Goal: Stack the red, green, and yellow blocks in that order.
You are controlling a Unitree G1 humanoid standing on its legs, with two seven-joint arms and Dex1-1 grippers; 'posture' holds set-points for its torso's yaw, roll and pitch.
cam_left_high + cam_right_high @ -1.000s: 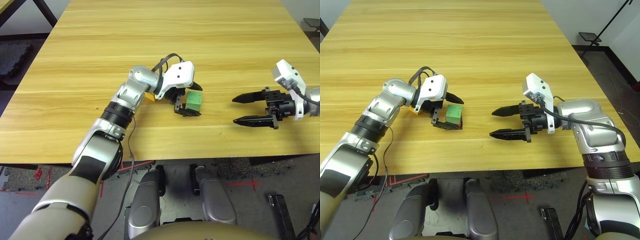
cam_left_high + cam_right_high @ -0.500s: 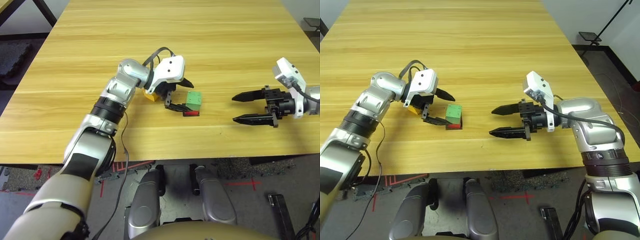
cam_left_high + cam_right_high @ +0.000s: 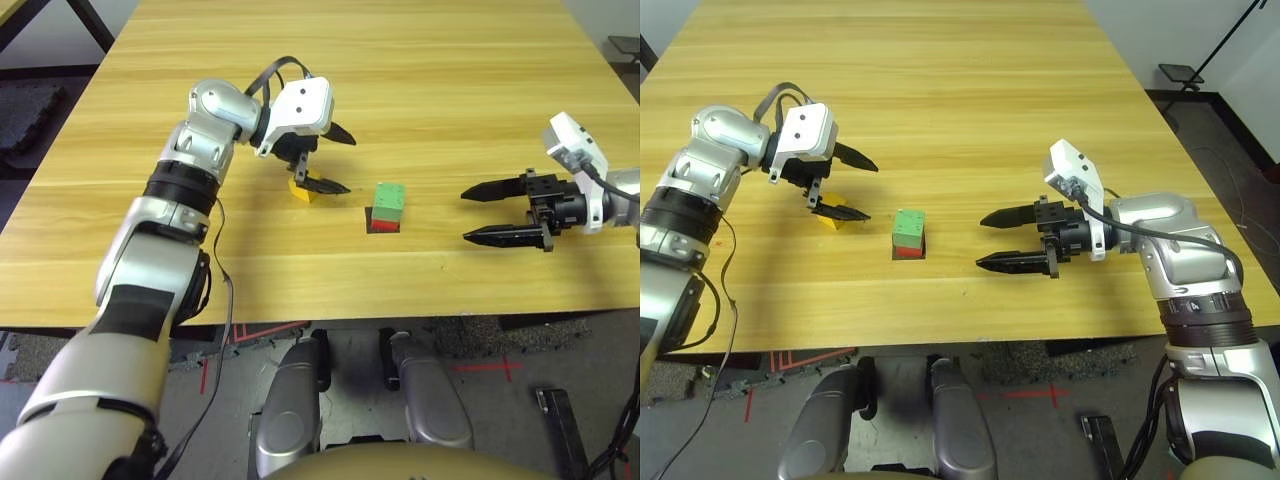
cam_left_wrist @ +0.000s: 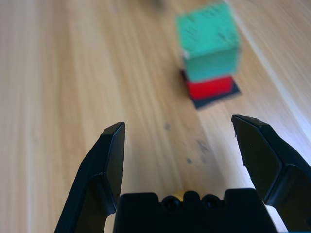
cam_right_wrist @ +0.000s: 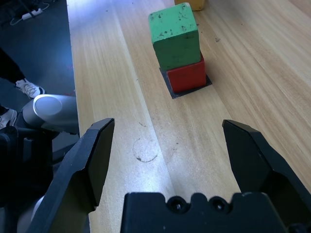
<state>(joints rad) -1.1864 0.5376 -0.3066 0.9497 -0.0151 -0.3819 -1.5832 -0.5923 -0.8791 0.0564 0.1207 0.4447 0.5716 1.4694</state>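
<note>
Red block: I see it on the black patch on the surface
Green block: stacked on red
Yellow block: on the surface, by my left claw
Left claw: wide, empty
Right claw: wide, empty, beside the stack, apart

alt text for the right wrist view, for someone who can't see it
A green block sits on a red block over a black square patch on a wooden table, with part of a yellow block beyond; the right end effector stands open and empty.
</note>
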